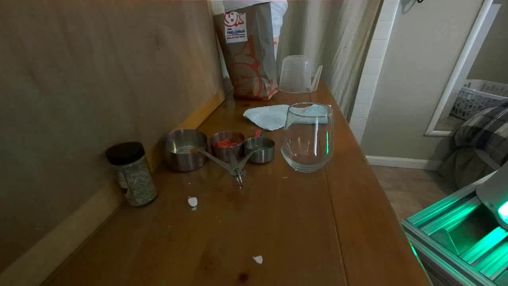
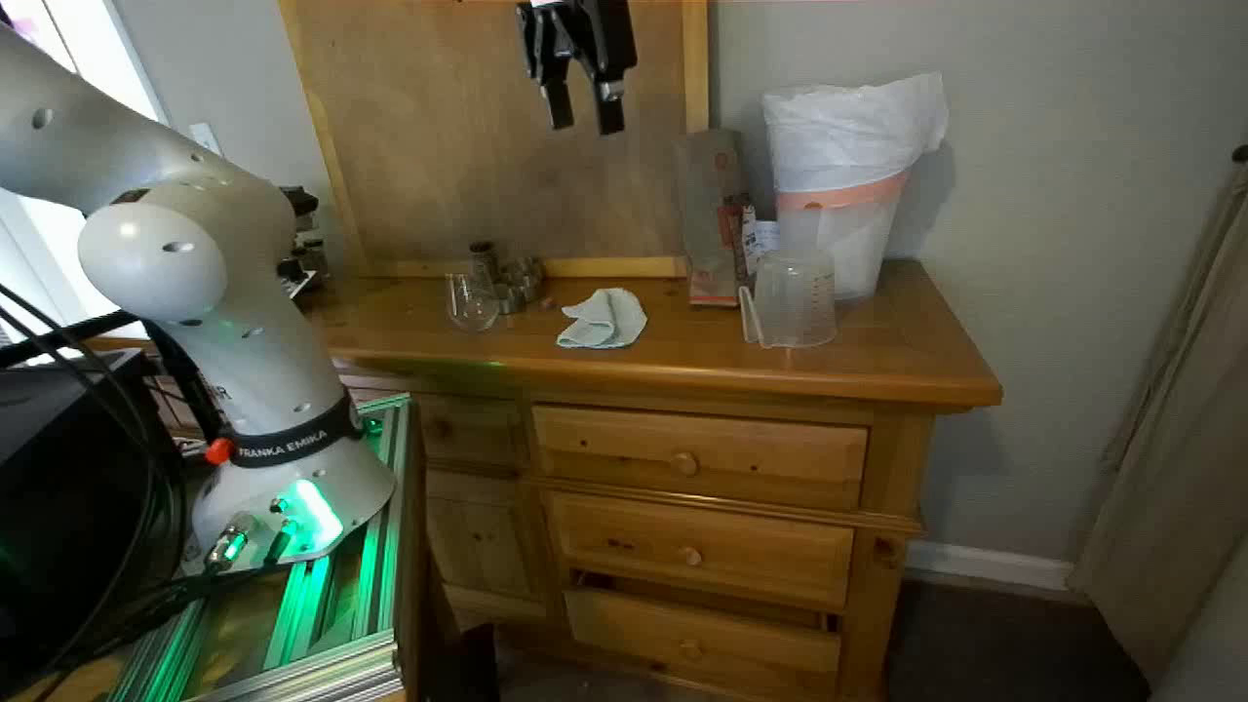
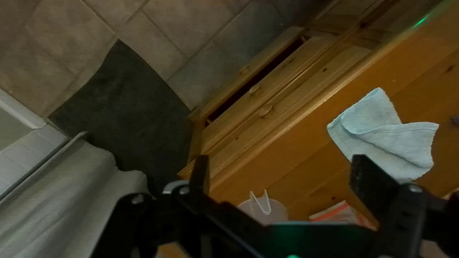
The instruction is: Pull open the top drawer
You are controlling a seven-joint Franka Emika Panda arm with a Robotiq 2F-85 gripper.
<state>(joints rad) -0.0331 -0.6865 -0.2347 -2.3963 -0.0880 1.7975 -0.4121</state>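
The top drawer (image 2: 604,453) of the wooden dresser is shut in an exterior view. Its round wooden knob (image 2: 685,463) is at the middle of its front. In the wrist view, the top drawer (image 3: 301,89) and its knob (image 3: 265,110) lie beyond the fingers, below the dresser top's front edge. My gripper (image 2: 586,122) is high above the dresser top, fingers pointing down. In the wrist view, my gripper (image 3: 281,168) is open with its fingers wide apart and nothing between them. It is well apart from the knob. The gripper is out of view in the remaining exterior view.
The middle drawer (image 2: 770,561) looks shut; the bottom drawer (image 2: 760,648) is partly open. On the dresser top stand a glass (image 1: 307,151), metal measuring cups (image 1: 184,153), a spice jar (image 1: 133,178), a cloth (image 2: 604,320), a plastic jug (image 2: 798,302), a paper bag (image 2: 710,214) and a white bin (image 2: 843,234).
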